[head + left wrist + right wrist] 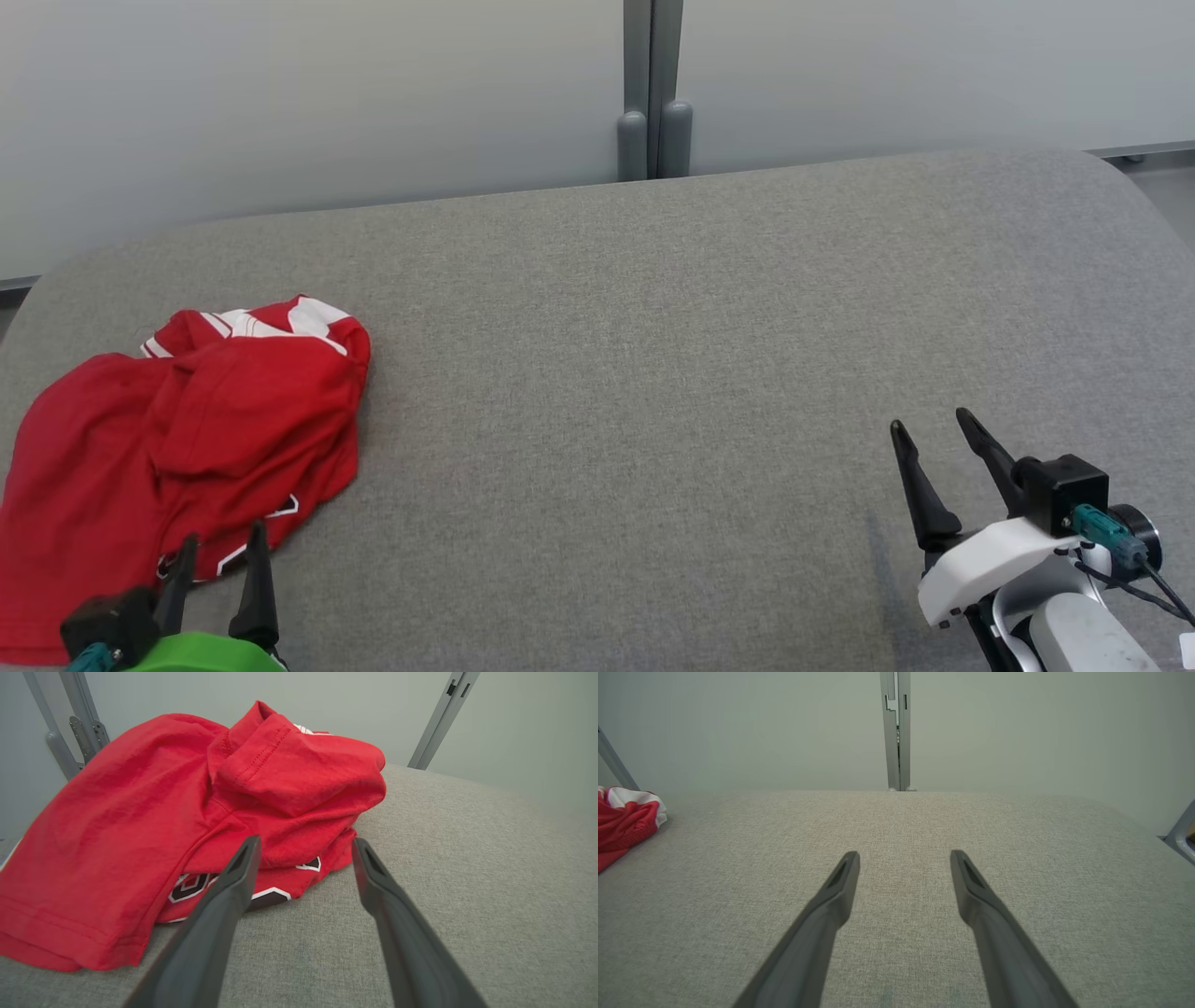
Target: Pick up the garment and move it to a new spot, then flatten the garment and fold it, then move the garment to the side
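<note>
A: Where is the garment (187, 439) sitting?
B: It is lying crumpled at the left end of the grey bench (653, 373), bunched over itself. So I am judging the pick-up as not yet begun.
A: And the left pincer (223, 534)?
B: It is hovering at the near edge of the heap, fingers spread wide, gripping nothing. I am reading that as lining up for a bite on the nearest fold; whether the tips are touching cloth, I cannot tell.
A: The right pincer (930, 420)?
B: Also standing wide and holding nothing, well apart from the cloth at the bench's right end. It is probably waiting there because flattening is going to need both arms.
A: What is the left wrist view giving us that the head view is not?
B: The layers from low down — a stitched hem (261, 751) folded on top, and dark, white-edged lettering (191, 886) peeking out beneath, just ahead of the fingers. The head view is giving the whole outline and a white trim (280, 322) at the far side instead.
A: And the right wrist view?
B: It is looking along the bench toward a grey post (896, 732), catching a corner of the red cloth at its left edge
</note>
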